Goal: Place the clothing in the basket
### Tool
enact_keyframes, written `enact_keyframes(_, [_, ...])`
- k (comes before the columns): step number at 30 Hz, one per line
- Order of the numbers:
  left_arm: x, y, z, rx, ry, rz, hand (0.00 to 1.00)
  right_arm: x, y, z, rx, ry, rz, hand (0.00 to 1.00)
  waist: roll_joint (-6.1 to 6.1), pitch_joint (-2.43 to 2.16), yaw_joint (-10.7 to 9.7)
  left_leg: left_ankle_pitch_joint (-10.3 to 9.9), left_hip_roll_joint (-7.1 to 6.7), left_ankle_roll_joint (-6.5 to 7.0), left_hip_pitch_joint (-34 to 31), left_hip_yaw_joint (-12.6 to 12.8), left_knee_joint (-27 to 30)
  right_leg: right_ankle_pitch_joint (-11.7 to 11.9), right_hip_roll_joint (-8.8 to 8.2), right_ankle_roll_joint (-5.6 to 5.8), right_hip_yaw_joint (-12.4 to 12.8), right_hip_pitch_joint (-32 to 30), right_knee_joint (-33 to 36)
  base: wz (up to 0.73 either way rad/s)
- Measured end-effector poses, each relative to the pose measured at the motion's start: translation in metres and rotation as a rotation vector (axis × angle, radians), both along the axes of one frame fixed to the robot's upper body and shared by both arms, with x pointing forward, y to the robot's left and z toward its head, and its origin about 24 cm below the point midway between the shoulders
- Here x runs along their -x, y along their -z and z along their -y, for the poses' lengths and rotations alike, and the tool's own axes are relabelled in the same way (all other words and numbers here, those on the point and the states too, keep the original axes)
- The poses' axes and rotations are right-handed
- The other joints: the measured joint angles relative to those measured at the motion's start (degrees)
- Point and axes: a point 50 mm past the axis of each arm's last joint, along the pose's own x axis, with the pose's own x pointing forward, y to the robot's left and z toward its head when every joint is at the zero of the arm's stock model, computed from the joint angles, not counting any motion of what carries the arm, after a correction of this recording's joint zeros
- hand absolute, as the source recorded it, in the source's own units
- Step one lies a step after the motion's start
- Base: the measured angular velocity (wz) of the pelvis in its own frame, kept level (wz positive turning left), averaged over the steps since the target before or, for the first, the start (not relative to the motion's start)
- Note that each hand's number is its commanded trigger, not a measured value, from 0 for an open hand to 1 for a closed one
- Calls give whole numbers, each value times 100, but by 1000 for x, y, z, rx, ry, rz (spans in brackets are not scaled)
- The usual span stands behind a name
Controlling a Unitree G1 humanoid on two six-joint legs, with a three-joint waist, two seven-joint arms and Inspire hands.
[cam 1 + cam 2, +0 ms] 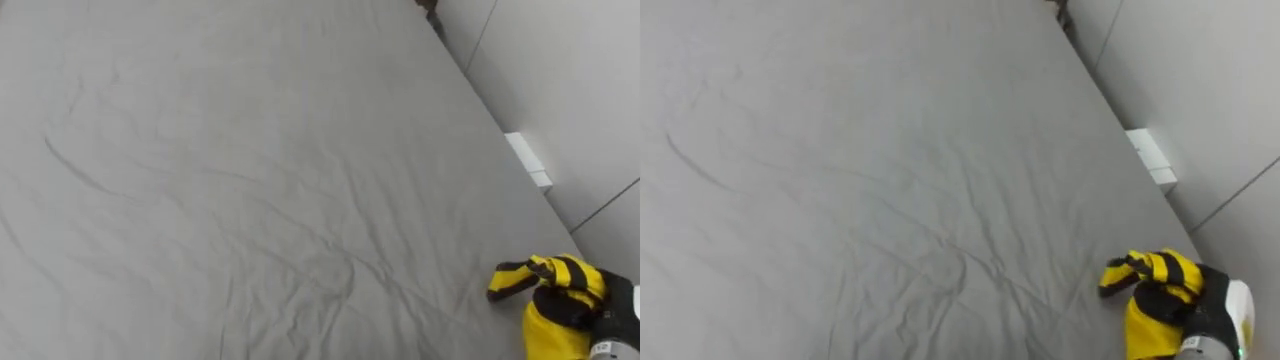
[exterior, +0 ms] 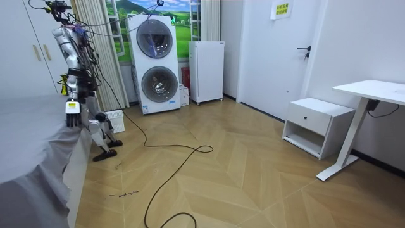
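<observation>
- Yellow-and-black right hand [image 1: 556,296] lies closest to the head camera, at about 4 o'clock in the eye views. It is held above the grey sheet [image 1: 250,180] near the sheet's edge.
- Its fingers [image 1: 520,278] are loosely bent and point toward 9 o'clock; they are relaxed and close on nothing.
- The sheet spreads flat from there, with shallow creases running out toward 10 o'clock.
- At 2 o'clock a small white block [image 1: 527,160] sits just beside the bed's edge, against a pale panelled surface [image 1: 580,70].
- From across the room, the robot stands at 10 o'clock, hard against the side of the bed [image 2: 31,139], between a white wardrobe [image 2: 25,50] and a curtain [image 2: 101,57].
- A stacked washer and dryer [image 2: 155,63] stand at 11 o'clock, with a white fridge [image 2: 206,71] just beside them at 12.
- A low white nightstand [image 2: 316,126] and a white desk [image 2: 373,92] are at 3 o'clock, well apart from the robot across the wooden floor [image 2: 240,177].
- The white basket is on the floor just behind the robot's legs; where the clothes are, I cannot tell.
</observation>
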Motion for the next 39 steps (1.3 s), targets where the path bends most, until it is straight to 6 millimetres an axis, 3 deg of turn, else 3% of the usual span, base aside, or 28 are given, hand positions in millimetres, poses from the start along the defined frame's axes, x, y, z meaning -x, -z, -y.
enact_keyframes(7, [-7,0,-1,0,31,-7,0,15,24,8,-74,148,-96,100,116,1,-219,-5,84,8,-584,176,119,93,61,-18,154,-633,129,-10])
enact_keyframes(11, [-13,1,0,10,36,-21,0,9,25,9,-79,173,-99,100,205,47,-305,-7,120,13,-918,334,213,128,80,-18,327,-1090,346,-29])
enact_keyframes(14, [-30,2,1,14,50,-12,0,-6,21,15,-54,202,-89,100,287,84,-381,42,135,97,-1404,498,312,137,80,0,468,-1713,641,-18])
enact_keyframes(22, [-55,4,10,18,124,-16,0,-33,-3,37,32,270,-13,100,533,117,-385,117,134,222,-2369,944,490,167,71,61,899,-3090,1279,-26])
enact_keyframes(25, [-67,3,14,26,149,0,0,-32,-3,43,44,297,-25,100,705,181,-399,124,154,238,-2688,964,636,206,69,78,907,-3381,1361,0])
enact_keyframes(32, [-84,2,18,20,165,18,0,-45,-8,42,38,324,4,100,833,190,-393,163,130,303,-3260,1075,828,201,65,90,1107,-4147,1799,-9])
enact_keyframes(34, [-89,1,21,22,177,27,0,-48,-13,46,37,343,20,100,949,188,-392,168,144,310,-3429,1074,897,218,79,102,1123,-4306,1829,0])
enact_keyframes(39, [-97,0,25,36,170,49,0,-50,-23,59,63,365,41,100,1104,191,-383,203,114,368,-3659,1092,939,229,46,125,1162,-4596,1975,1])
